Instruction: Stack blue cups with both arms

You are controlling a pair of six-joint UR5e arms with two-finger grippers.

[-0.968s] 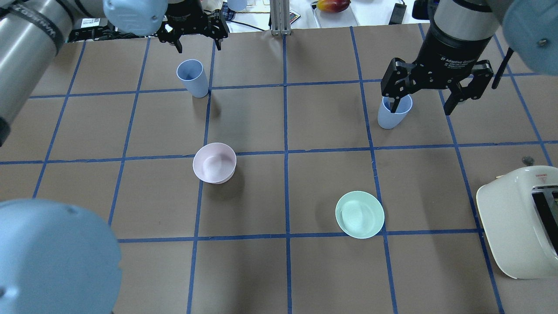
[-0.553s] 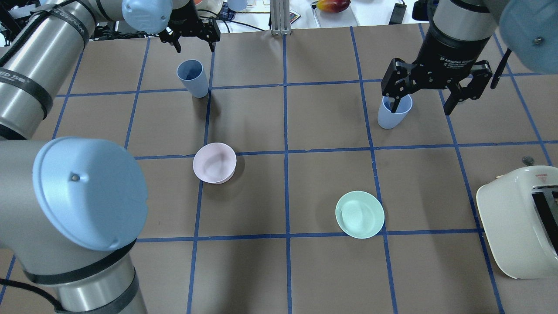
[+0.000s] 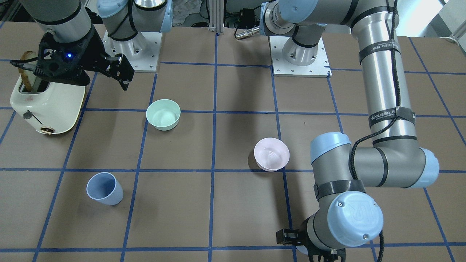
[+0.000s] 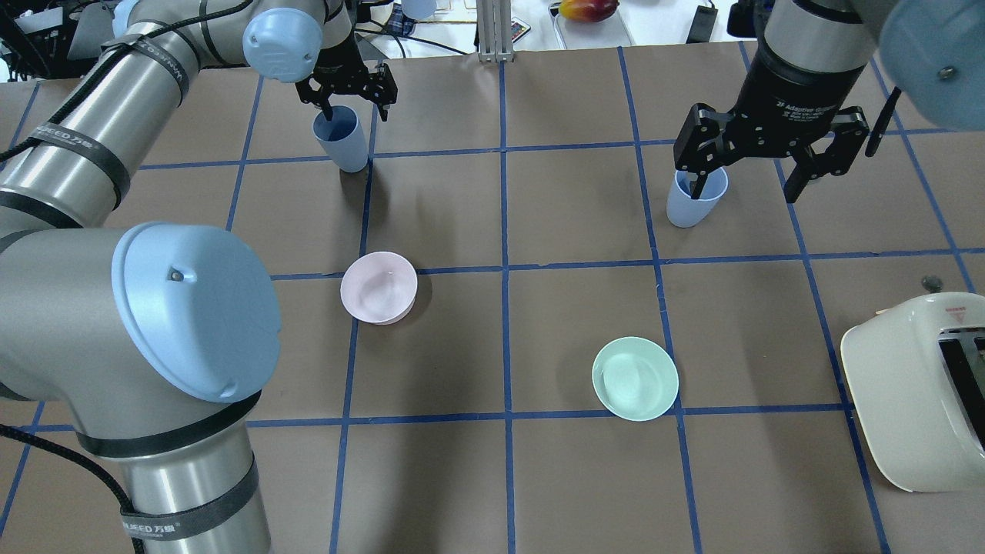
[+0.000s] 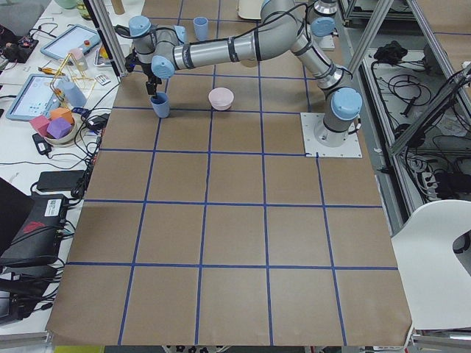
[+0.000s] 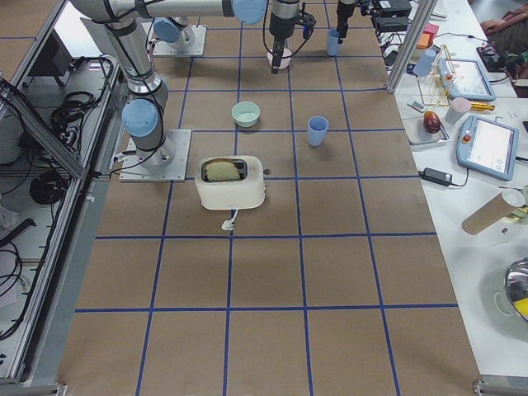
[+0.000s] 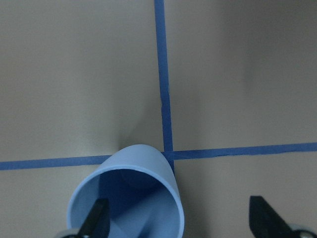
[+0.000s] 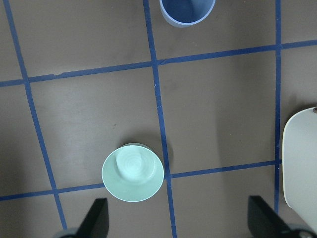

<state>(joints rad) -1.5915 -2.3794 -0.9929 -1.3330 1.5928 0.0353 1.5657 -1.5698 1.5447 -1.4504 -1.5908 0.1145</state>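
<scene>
- You are looking at a brown bench (image 4: 569, 200) gridded with blue tape. Two blue cups are standing upright on it, well apart.
- The first blue cup (image 4: 338, 138) is sitting at the upper left of the overhead view, just beside a tape crossing.
- The left arm (image 4: 100, 138) is hanging over that cup with the left jaws spread wide. In the left wrist view, one finger (image 7: 96, 223) is hanging above the cup's mouth. The other finger (image 7: 262, 220) is hanging outside, well clear of the wall, so nothing is being gripped.
- The second blue cup (image 4: 692, 204) is standing at the upper right of the overhead view, just beside a tape line.
- The right arm (image 4: 808, 23) is hovering there with the right jaws released and empty.
- In the overhead view one right finger (image 4: 696, 185) is overlapping the second cup's rim. The right wrist view is showing that cup low beneath the camera at the top edge of the frame, so the jaws are hanging high above it, touching nothing.
- A pale pink bowl (image 4: 378, 287) is resting left of centre in the overhead view.
- A mint-green bowl (image 4: 635, 378) is resting lower right of centre. Both bowls are sitting apart from the cups.
- A cream toaster (image 4: 916, 392) is sitting at the right edge of the overhead view. In the front-facing view a slice of bread (image 3: 26, 69) is poking out of its slot.
</scene>
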